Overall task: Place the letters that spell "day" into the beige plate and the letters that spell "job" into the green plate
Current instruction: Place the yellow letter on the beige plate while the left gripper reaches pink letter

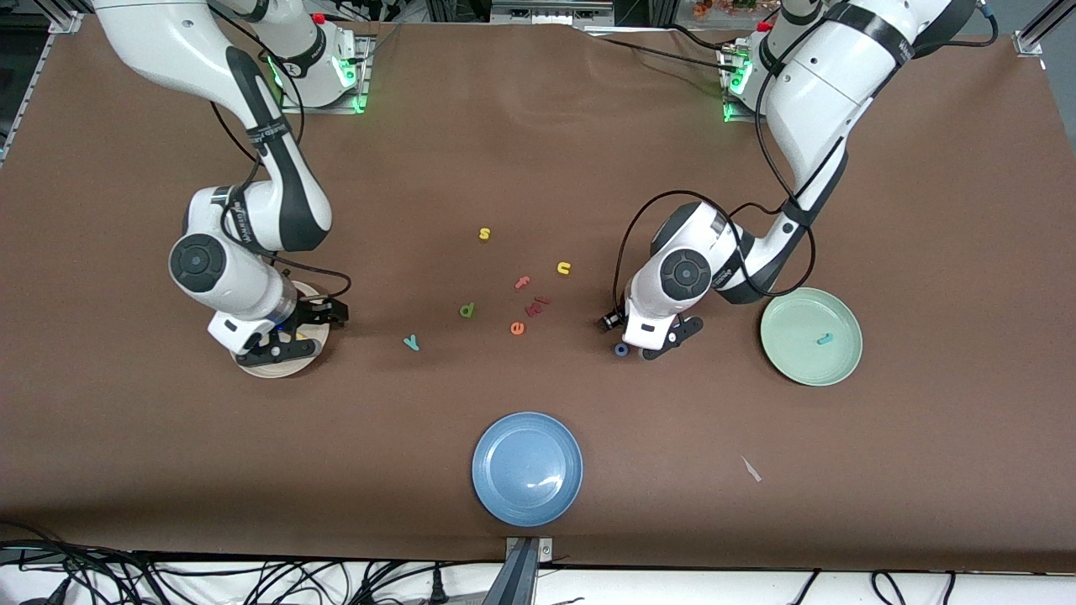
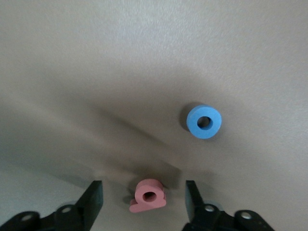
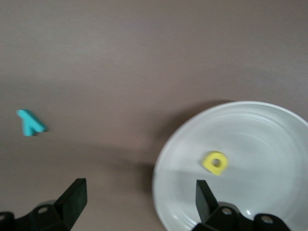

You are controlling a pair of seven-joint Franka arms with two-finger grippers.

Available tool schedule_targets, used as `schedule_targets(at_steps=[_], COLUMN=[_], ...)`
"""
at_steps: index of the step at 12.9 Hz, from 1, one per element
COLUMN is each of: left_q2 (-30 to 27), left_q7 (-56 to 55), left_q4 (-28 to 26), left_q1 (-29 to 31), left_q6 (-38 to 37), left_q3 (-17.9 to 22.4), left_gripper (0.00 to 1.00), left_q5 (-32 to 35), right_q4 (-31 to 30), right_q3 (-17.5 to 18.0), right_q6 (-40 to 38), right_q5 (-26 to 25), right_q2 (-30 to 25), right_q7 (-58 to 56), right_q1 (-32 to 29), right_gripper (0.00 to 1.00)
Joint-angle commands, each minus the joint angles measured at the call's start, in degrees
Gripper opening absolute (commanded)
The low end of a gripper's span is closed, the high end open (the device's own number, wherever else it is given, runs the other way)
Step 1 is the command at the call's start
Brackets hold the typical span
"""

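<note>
My right gripper (image 1: 304,329) (image 3: 139,202) hangs open over the rim of the beige plate (image 1: 273,367) (image 3: 269,125). The yellow a (image 3: 215,162) lies in that plate. On the table lie the teal y (image 1: 411,342) (image 3: 31,122) and the green d (image 1: 466,310). My left gripper (image 1: 672,340) (image 2: 143,191) is low over the table and open, with the salmon-red b (image 2: 149,196) lying loose between its fingers; the front view hides the b. The blue o (image 1: 620,349) (image 2: 204,121) lies just beside the gripper. The teal j (image 1: 825,339) rests in the green plate (image 1: 790,323).
A blue plate (image 1: 527,468) sits near the front edge. Mid-table lie a yellow s (image 1: 484,234), a yellow u (image 1: 563,268), a pink f (image 1: 523,282), an orange e (image 1: 517,328) and small red pieces (image 1: 538,304). A paper scrap (image 1: 751,469) lies toward the left arm's end.
</note>
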Motion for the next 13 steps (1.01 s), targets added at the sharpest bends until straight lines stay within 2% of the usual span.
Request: schedule_targets(at_steps=[1,4,7,12,13], left_q2=[0.48,0.57,0.92,1.01,1.27], left_q7=[-2.82,-2.91,-2.91,-2.82,-2.74], left_q4=[0.94,1.03,1.03,1.11,1.11], left_q1=[-1.06,-1.15,-1.41,-2.02,-2.11], left_q6=[0.3,0.3,0.21,0.21,0.21], left_q3=[0.56,0.56,0.56,0.56,0.65], left_gripper=[0.7,0.57,0.54,0.37,0.31], left_q5=[1.8,1.8,1.8,1.89,1.89], right_q4=[4.95,9.87,13.83,16.04,16.21], right_q3=[2.97,5.44,5.71,5.71,5.71], right_q6=[-1.21,-3.04,-4.37,-4.37,-4.28], right_q5=[1.07,0.98,0.89,0.37,0.28], right_q2=[3.41,6.66,9.83,13.08,13.61], right_q7=[2.87,4.12,4.2,4.47,4.47], right_q1=[-0.13,-0.04,1.19,2.94,3.21], right_gripper=[1.0,1.0,1.0,1.0,1.0])
